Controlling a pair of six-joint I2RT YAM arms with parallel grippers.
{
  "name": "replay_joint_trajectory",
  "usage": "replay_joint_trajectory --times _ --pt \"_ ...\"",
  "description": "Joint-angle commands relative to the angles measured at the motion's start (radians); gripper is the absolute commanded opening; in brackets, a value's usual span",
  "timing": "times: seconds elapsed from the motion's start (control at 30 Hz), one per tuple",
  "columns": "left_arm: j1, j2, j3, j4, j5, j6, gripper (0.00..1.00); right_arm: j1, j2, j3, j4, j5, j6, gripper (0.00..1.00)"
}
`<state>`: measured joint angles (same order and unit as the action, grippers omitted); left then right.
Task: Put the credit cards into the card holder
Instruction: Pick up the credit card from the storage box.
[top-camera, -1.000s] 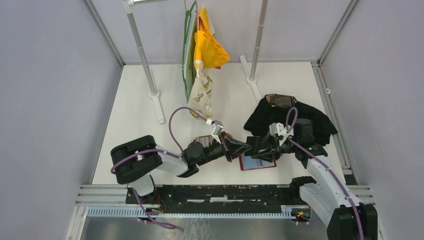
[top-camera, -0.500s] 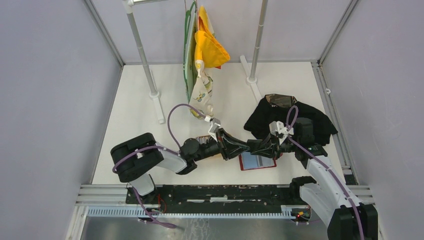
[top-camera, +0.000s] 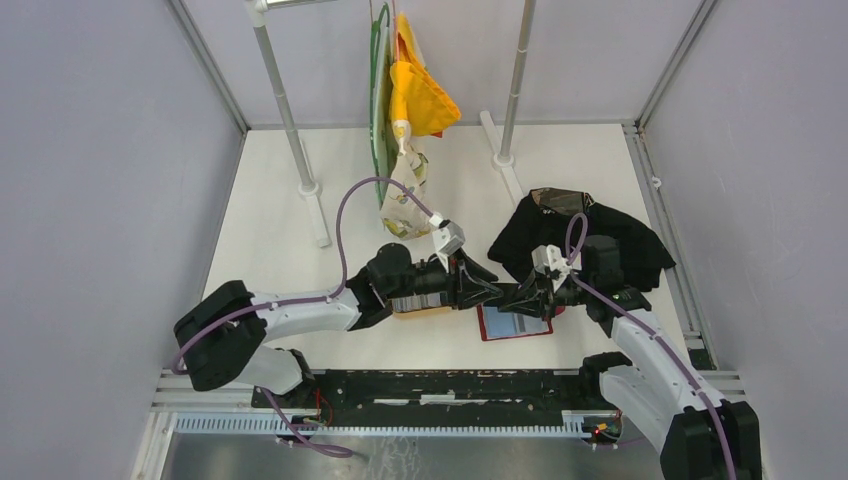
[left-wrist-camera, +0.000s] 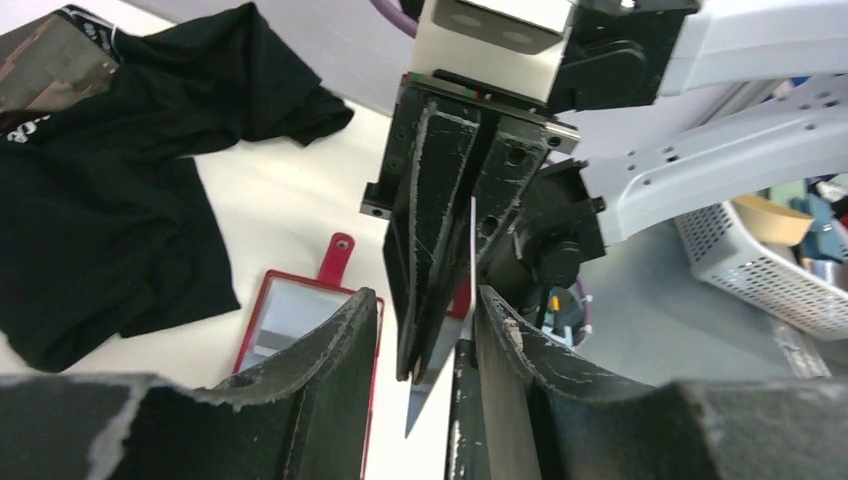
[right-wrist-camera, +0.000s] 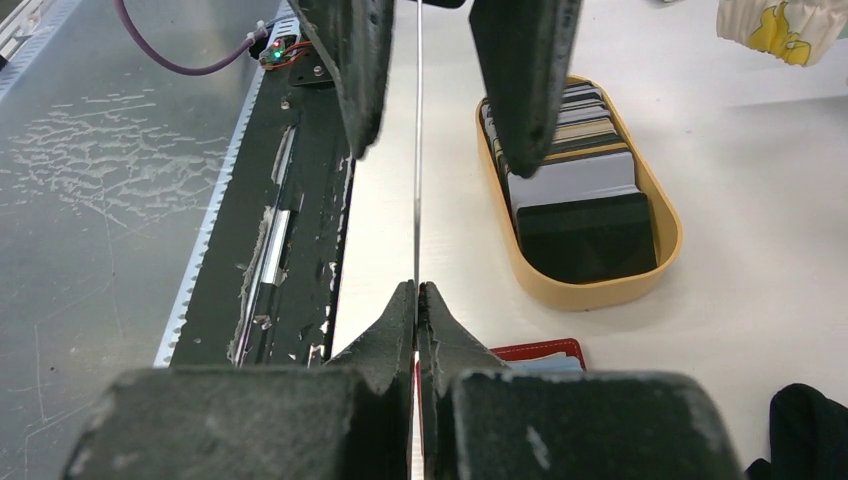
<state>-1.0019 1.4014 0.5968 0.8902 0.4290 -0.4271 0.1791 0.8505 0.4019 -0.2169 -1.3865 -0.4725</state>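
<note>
A credit card, seen edge-on as a thin pale line, stands upright with my right gripper shut on its near end. My left gripper is open. Its fingers stand on either side of the card without touching it. The two grippers meet tip to tip above the table, left gripper facing right gripper. The card holder lies open and flat just below them, red-rimmed with a pale card showing inside. More credit cards are stacked in the tan tray.
The tan oval tray sits left of the card holder, partly under my left arm. A black cloth is heaped behind the right arm. Cloths hang from a rack at the back, with its poles standing on the table.
My right gripper has shut on the card and my left gripper has opened off it. The upper part of the left arm has swung out toward the left.
</note>
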Motion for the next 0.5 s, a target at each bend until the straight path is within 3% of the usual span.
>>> replay_joint_trajectory --times 0.0,0.27,0.47 --pt "-0.001 -0.025 0.101 -0.342 0.023 0.187 0.47 0.013 0.004 0.010 0.032 0.006 -0.024 0.00" --pt "-0.001 -0.064 0.137 -0.409 0.036 0.209 0.38 0.031 0.019 0.016 -0.004 0.038 -0.064 0.00" --pt "-0.001 -0.090 0.144 -0.426 0.050 0.210 0.39 0.048 0.041 0.034 -0.065 0.069 -0.130 0.00"
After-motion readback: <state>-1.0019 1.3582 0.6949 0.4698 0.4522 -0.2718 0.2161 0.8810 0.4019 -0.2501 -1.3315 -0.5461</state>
